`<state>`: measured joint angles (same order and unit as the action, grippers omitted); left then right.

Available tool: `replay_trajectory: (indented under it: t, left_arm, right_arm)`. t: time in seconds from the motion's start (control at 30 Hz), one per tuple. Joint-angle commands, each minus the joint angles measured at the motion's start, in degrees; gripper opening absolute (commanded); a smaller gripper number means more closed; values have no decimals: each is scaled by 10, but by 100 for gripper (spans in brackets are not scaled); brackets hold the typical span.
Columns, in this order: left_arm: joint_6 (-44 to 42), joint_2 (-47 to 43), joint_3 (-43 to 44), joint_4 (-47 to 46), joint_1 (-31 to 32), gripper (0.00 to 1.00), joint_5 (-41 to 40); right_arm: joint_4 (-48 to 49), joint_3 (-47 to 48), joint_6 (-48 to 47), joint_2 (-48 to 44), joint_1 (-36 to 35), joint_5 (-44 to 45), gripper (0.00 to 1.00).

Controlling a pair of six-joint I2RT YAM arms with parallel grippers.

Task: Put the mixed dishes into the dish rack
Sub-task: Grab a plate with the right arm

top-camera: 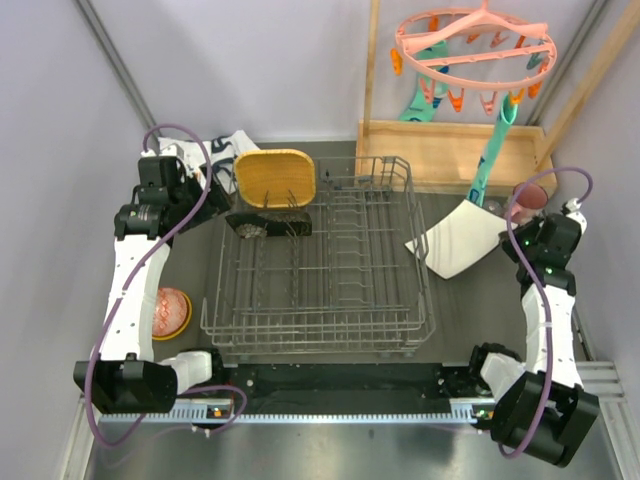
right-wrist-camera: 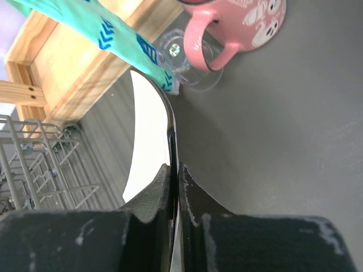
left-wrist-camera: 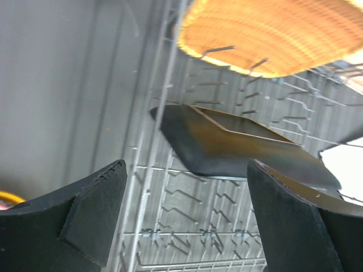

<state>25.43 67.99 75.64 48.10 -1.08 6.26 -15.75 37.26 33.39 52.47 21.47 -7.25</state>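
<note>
Our right gripper point(right-wrist-camera: 174, 170) clamps the pale plate point(right-wrist-camera: 148, 141), pink cup point(right-wrist-camera: 244, 22) and small clear glass point(right-wrist-camera: 184, 62) unracked beyond it, while our left gripper point(left-wrist-camera: 186, 170) gapes before the racked black floral plate point(left-wrist-camera: 227, 144) and yellow plate point(left-wrist-camera: 272, 34).

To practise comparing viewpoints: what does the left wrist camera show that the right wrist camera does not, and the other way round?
Only the left wrist view: the yellow plate and the black plate, seen between the open left jaws. Only the right wrist view: the pink cup, the clear glass, a teal sock, the wooden tray, and the shut right jaws pinching the pale plate. Both: the dish rack. A white patch at the left view's right edge may be that pale plate.
</note>
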Motion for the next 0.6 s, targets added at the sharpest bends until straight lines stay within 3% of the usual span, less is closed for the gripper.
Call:
replay_trajectory:
  t: [0.0,0.33,0.4,0.57]
  left_arm:
    - [-4,-14,-4,-63,-2,90,84]
    - [-21,-25,-7,-123,8,91,207]
    - [-21,-24,-11,-144,52,91,213]
    - [-27,7,10,-147,165,89,120]
  right_arm:
    - [27,56,-16,-16,1,5,0]
    - [33,78,-12,7,23,-35,0]
    - [35,80,-9,10,23,-45,0]
    - [46,79,2,23,23,-73,0]
